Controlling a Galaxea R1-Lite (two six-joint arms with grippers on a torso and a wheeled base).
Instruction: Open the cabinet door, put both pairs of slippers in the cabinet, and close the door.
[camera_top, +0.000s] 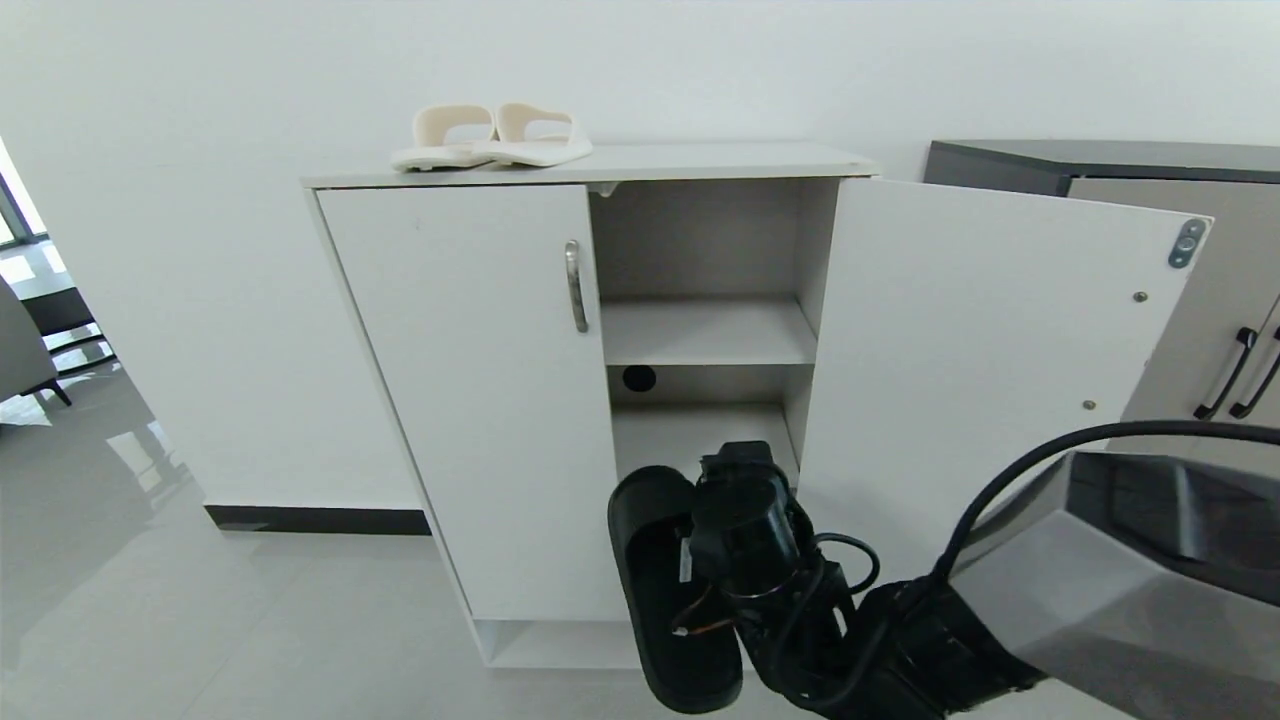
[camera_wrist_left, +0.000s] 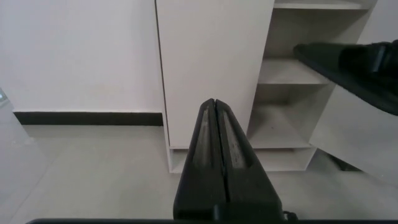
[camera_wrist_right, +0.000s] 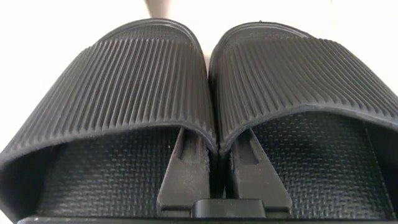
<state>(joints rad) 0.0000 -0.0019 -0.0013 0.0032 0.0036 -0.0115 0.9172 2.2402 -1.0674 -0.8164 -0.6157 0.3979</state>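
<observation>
Right pincer (camera_wrist_right: 214, 144) clenched on the black slippers (camera_top: 665, 580): one finger inside each strap, pinching the two inner strap edges together.

Count:
- 2 pairs of slippers. Black pair is 2 shoes side by side in the grip. Cream slippers (camera_top: 490, 138) are 2 shoes lying on the cabinet (camera_top: 700, 158) top, towards its left end.
- 2 doors. Left door (camera_top: 460, 400) is shut and has 1 metal handle (camera_top: 574, 285). Right door (camera_top: 960, 380) is swung wide open.
- 2 shelves show in the open right half: upper shelf (camera_top: 705, 335) and lower shelf (camera_top: 690, 435).

Right arm comes in from the near right, stretched towards the open half. Black pair hangs in the air just in front of the opening, low, about level with the lower shelf, not inside.

Left pincer (camera_wrist_left: 214, 107) clenched on nothing, fingers pressed flat together. It sits low over the floor (camera_top: 200, 620), aimed at the foot of the shut door, well apart from the cabinet.

Grey cabinet (camera_top: 1200, 280) stands to the right, behind the open door.
</observation>
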